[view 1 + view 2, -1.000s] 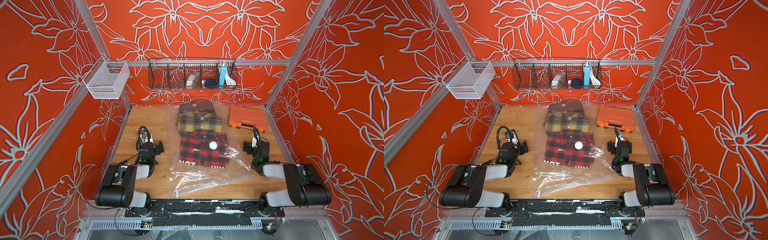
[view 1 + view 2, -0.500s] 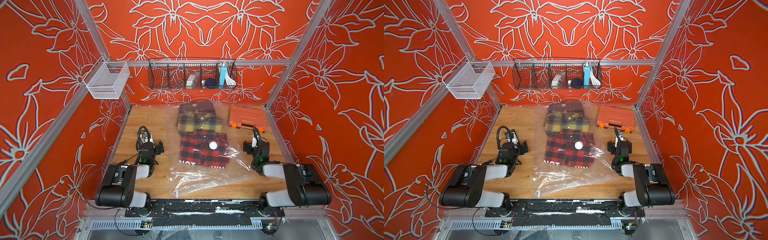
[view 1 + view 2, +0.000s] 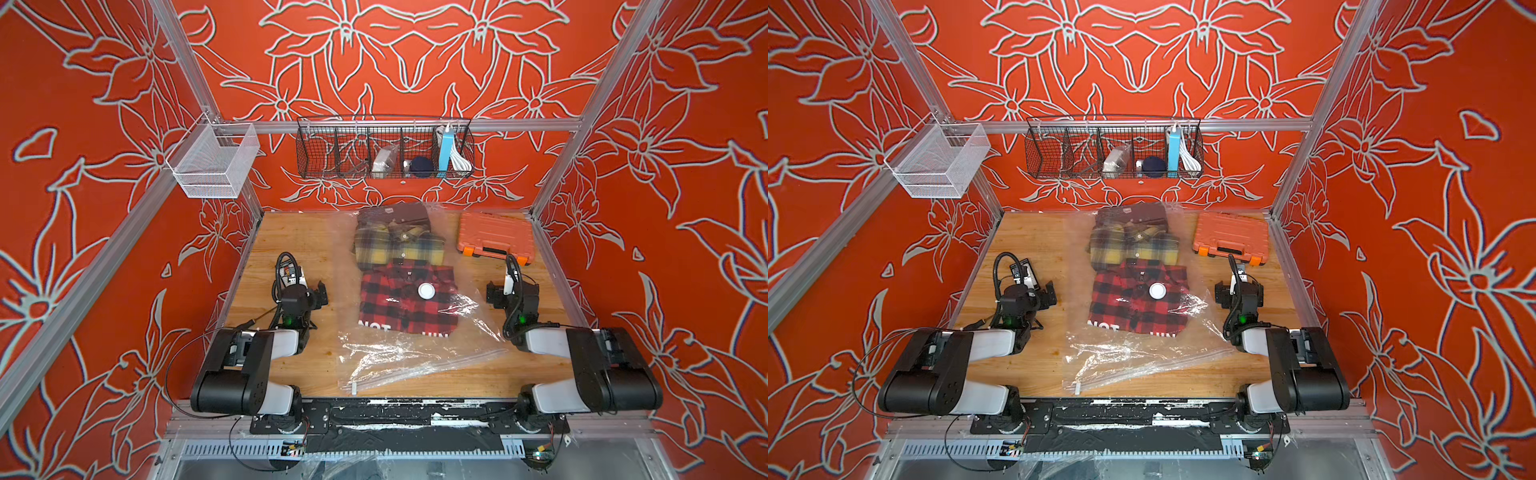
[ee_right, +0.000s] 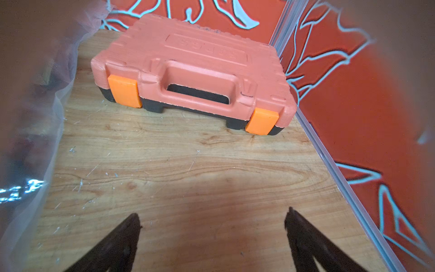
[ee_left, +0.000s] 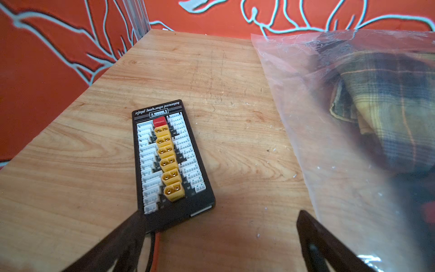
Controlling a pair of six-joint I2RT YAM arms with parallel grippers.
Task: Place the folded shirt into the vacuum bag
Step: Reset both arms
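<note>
The big clear crinkly plastic vacuum bag [image 3: 386, 353] lies flat in the middle of the wooden table [image 3: 291, 365]. Its long side runs from the back edge to the front edge, and its zip strip [image 3: 415, 372] points to the front edge. The folded red-and-black checked shirt [image 3: 399, 303] lies under its clear plastic. The left gripper [image 5: 220, 213] and the right gripper [image 4: 211, 212] are both wide open and hold nothing
</note>
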